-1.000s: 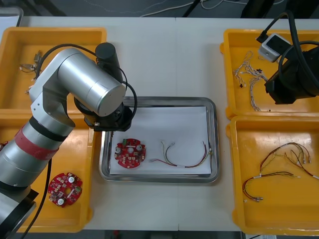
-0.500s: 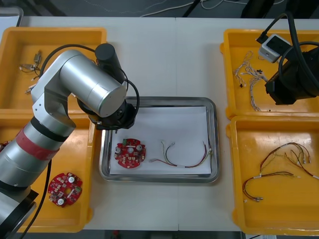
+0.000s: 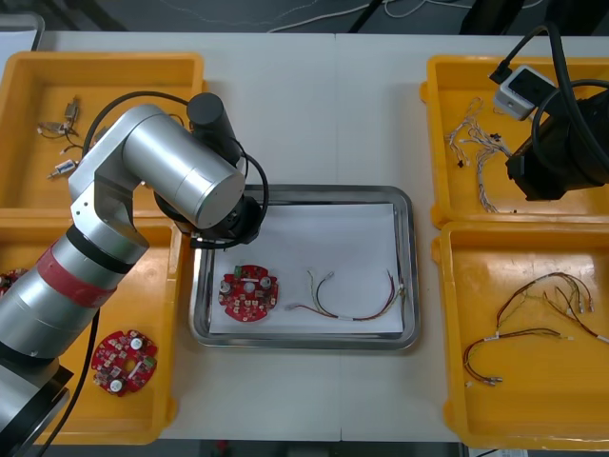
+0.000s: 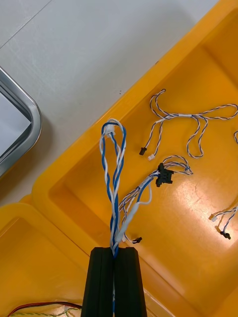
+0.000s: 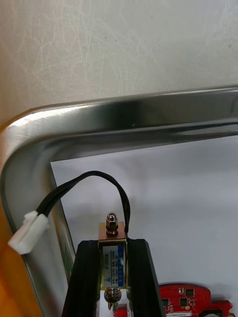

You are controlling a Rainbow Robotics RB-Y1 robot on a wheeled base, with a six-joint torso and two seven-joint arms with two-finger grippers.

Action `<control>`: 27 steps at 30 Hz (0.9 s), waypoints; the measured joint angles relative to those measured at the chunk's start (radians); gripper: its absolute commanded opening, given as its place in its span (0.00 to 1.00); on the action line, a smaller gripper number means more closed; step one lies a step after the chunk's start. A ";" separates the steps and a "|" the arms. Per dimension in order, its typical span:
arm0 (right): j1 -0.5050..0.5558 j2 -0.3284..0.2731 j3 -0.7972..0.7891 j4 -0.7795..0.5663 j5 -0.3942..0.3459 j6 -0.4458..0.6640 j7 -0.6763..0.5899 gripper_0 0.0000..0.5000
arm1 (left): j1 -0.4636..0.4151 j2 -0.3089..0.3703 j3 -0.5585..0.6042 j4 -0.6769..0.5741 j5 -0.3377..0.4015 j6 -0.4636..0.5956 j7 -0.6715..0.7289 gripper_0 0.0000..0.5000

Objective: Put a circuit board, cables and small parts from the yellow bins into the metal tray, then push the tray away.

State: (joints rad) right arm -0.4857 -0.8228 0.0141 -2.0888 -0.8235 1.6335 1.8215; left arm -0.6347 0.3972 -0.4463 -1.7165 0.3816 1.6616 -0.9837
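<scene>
Over the tray [image 5: 124, 119] corner, left hand [image 5: 113, 243] clamps a small metal part [image 5: 112, 260]; right hand [image 4: 114, 251] pinches cable [image 4: 113, 163].

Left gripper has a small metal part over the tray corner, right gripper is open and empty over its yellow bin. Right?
Not quite. The right wrist view shows the right gripper shut on a twisted blue and white cable over the yellow bin. The rest holds: the left gripper holds a small metal part over the metal tray corner.
</scene>
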 measured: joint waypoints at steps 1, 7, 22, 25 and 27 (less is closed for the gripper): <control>0.000 0.000 0.000 0.000 0.000 0.000 0.000 0.00 | 0.000 0.000 0.000 0.000 0.000 -0.004 0.000 0.00; 0.000 0.000 0.000 0.000 0.000 0.000 0.000 0.00 | 0.000 0.000 0.000 0.000 0.000 -0.023 -0.005 0.00; 0.000 0.000 0.000 0.000 0.000 0.000 0.000 0.00 | 0.000 -0.002 -0.001 0.001 -0.011 -0.037 -0.005 0.55; 0.000 0.000 0.000 0.000 0.000 0.000 0.000 0.00 | 0.000 -0.002 -0.001 0.001 -0.012 -0.037 -0.005 0.81; 0.000 0.000 0.000 0.000 0.000 0.000 0.000 0.00 | 0.000 -0.002 -0.001 0.001 -0.013 -0.037 -0.005 0.86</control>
State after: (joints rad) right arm -0.4857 -0.8228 0.0141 -2.0888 -0.8235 1.6335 1.8215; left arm -0.6347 0.3952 -0.4472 -1.7158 0.3690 1.6247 -0.9892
